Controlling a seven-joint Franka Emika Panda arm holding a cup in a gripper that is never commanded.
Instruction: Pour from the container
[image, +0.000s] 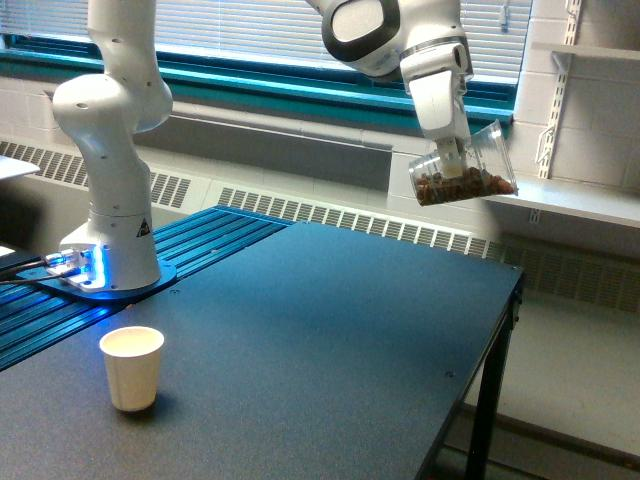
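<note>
A clear plastic tumbler (466, 168) hangs high at the exterior view's upper right, tipped almost onto its side, with brown pieces lying along its lower wall. My gripper (452, 152) is shut on the tumbler, its fingers partly hidden behind the see-through wall. A small cream-white paper cup (132, 367) stands upright on the dark table (330, 330) near the front left, far from the tumbler. I cannot see into the paper cup beyond its pale inside rim.
The arm's white base (112, 240) stands on a blue ribbed platform at the left, lit blue at its foot. The table's right edge (515, 290) drops to the floor. A radiator and window blinds run along the back wall; a shelf is at the right.
</note>
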